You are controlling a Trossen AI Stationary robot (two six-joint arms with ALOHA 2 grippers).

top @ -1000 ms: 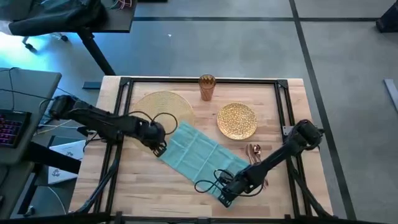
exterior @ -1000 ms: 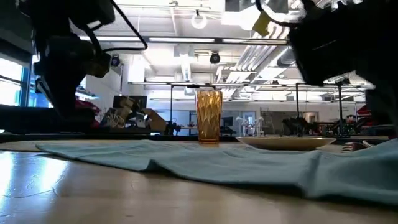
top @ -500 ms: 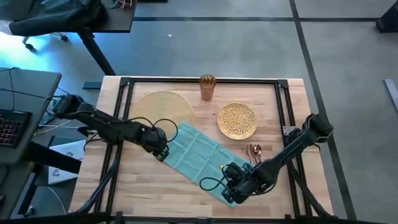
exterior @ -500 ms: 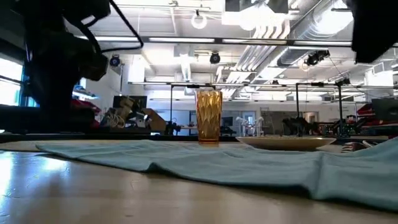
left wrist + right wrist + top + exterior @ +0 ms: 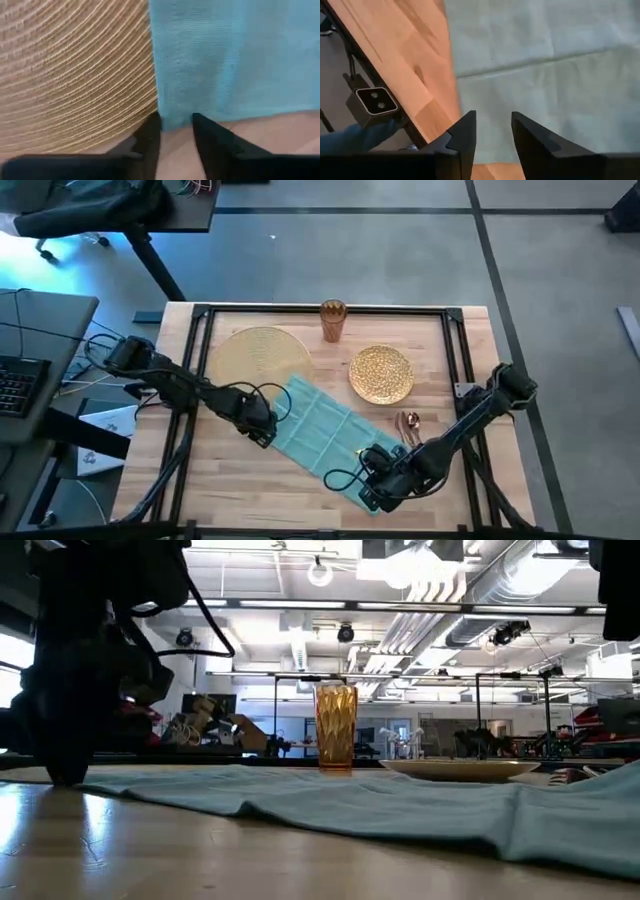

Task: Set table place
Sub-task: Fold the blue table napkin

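Since the teal napkin (image 5: 322, 428) lies spread on the table (image 5: 240, 490) with its long axis running from far-left to near-right, each hand sits at one end of it. The left hand (image 5: 262, 429), fingers parted, is at the near-left corner, just beside the round placemat (image 5: 262, 352). The right hand (image 5: 374, 488), fingers also apart, hovers over the near-right end. The gold plate (image 5: 381, 373) and amber cup (image 5: 333, 320) stand farther back. No readable writing shows.

Teal napkin (image 5: 325, 425); glittery gold plate (image 5: 381, 373); amber cup (image 5: 333, 320).
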